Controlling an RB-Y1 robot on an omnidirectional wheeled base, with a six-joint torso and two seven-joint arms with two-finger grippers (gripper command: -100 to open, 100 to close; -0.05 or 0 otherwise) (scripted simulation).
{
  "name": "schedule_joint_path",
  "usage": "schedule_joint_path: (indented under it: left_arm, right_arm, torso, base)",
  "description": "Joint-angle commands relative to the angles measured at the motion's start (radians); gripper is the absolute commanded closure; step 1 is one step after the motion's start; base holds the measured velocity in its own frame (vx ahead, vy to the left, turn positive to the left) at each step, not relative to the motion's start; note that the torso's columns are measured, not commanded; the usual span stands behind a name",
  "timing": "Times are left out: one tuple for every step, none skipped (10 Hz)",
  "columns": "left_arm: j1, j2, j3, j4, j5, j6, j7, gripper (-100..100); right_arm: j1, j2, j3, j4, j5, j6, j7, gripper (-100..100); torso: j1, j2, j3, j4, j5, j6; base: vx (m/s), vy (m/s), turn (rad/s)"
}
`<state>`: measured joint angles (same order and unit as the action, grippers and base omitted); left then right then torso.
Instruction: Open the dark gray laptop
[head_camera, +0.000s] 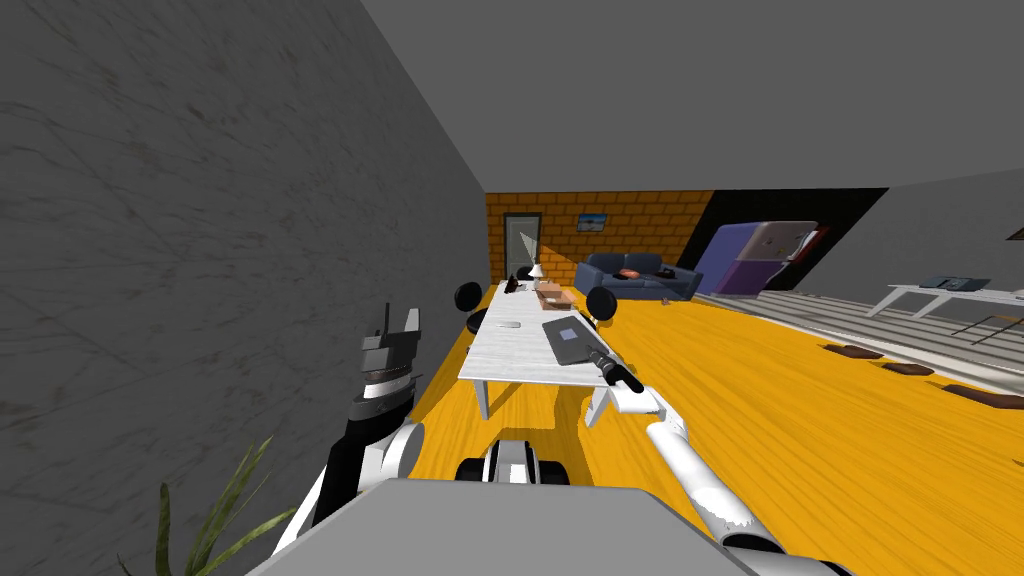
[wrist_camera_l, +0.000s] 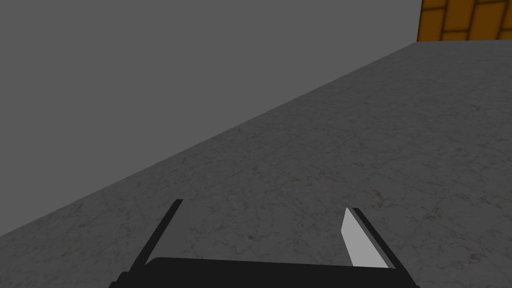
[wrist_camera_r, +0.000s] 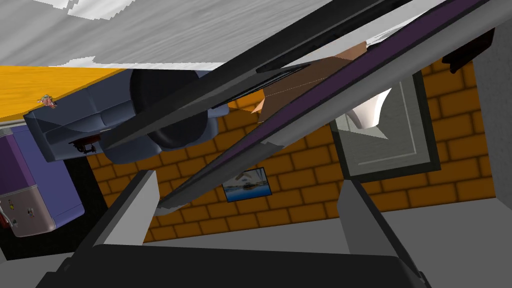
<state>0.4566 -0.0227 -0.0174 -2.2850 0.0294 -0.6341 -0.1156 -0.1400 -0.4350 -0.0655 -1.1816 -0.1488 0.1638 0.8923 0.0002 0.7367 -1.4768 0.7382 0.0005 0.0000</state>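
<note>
One long white table (head_camera: 500, 355), standing beside the grey wall (head_camera: 200, 200). One dark grey laptop (head_camera: 572, 340), lying on the table's near right end. One right gripper (head_camera: 603, 362), at the laptop's near edge, fingers spread wide, nothing clamped between them. One left gripper (head_camera: 399, 322), raised close to the wall, fingers likewise apart, empty.

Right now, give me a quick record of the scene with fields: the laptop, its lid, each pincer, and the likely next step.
laptop: dark grey, flat on the white table, near its front right corner
lid: low, at most a crack open
right pincer: open, at the laptop's near edge
left pincer: open, raised beside the grey wall
also on table: brown box, far end
next: probably catch the lid's edge and lift
</note>
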Motion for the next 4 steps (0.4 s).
schedule_joint_path:
  left_arm:
    - [0.0,0.0,0.0,0.0,0.0,0.0,0.0,0]
    - [0.0,0.0,0.0,0.0,0.0,0.0,0.0,0]
    - [0.0,0.0,0.0,0.0,0.0,0.0,0.0,0]
    - [0.0,0.0,0.0,0.0,0.0,0.0,0.0,0]
  right_arm:
    - [0.001,0.0,0.0,0.001,0.0,0.001,0.0,0]
    - [0.001,0.001,0.0,0.001,0.0,0.001,0.0,0]
    - [0.002,0.001,0.001,0.002,0.0,0.002,0.0,0]
    - [0.002,0.001,0.001,0.002,0.0,0.002,0.0,0]
  torso:
    - [0.0,0.001,0.0,0.0,0.0,0.0]
    - [0.001,0.002,0.001,0.001,0.0,0.0]
    - [0.001,0.002,0.001,0.001,0.0,0.0]
    - [0.001,0.003,0.002,0.001,0.0,0.0]
  base:
    - [0.0,0.0,0.0]
    - [0.0,0.0,0.0]
    - [0.0,0.0,0.0]
    - [0.0,0.0,0.0]
